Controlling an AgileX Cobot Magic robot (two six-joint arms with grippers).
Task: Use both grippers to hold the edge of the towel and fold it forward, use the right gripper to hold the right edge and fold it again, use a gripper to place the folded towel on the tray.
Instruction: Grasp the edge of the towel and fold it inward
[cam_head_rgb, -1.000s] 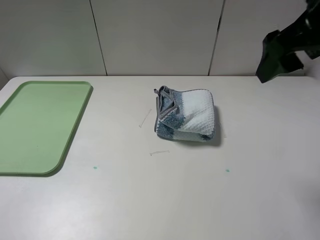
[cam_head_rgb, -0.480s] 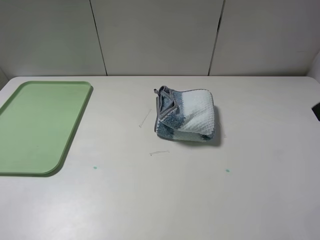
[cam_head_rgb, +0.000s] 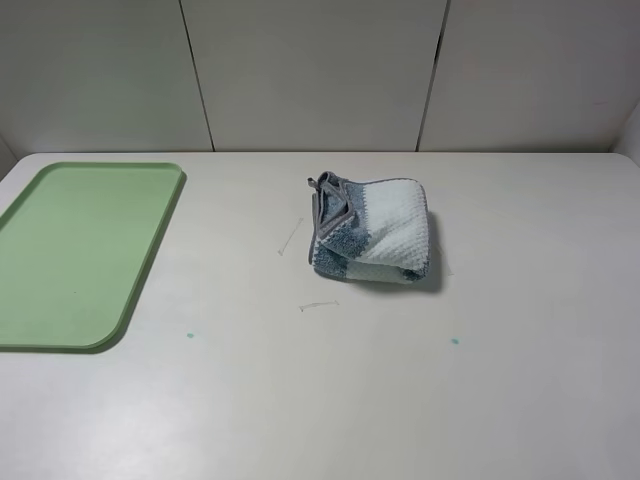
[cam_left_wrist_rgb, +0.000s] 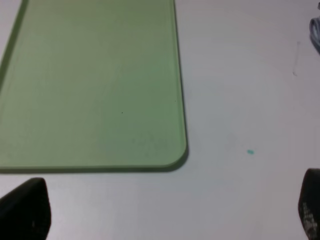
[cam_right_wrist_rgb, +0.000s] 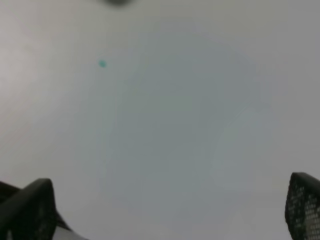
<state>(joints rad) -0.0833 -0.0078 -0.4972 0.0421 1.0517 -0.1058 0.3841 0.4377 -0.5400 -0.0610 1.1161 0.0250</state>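
Plainly, the folded blue-white striped waffle towel (cam_head_rgb: 372, 232) lies well apart from the black left gripper (cam_left_wrist_rgb: 167, 212) and right gripper (cam_right_wrist_rgb: 167, 210), both spread wide, empty.

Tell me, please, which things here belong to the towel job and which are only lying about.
For the job: the folded towel, the green tray, the left hand and the right hand, both open.

Only lying about: two teal specks and thin pale marks on the table.
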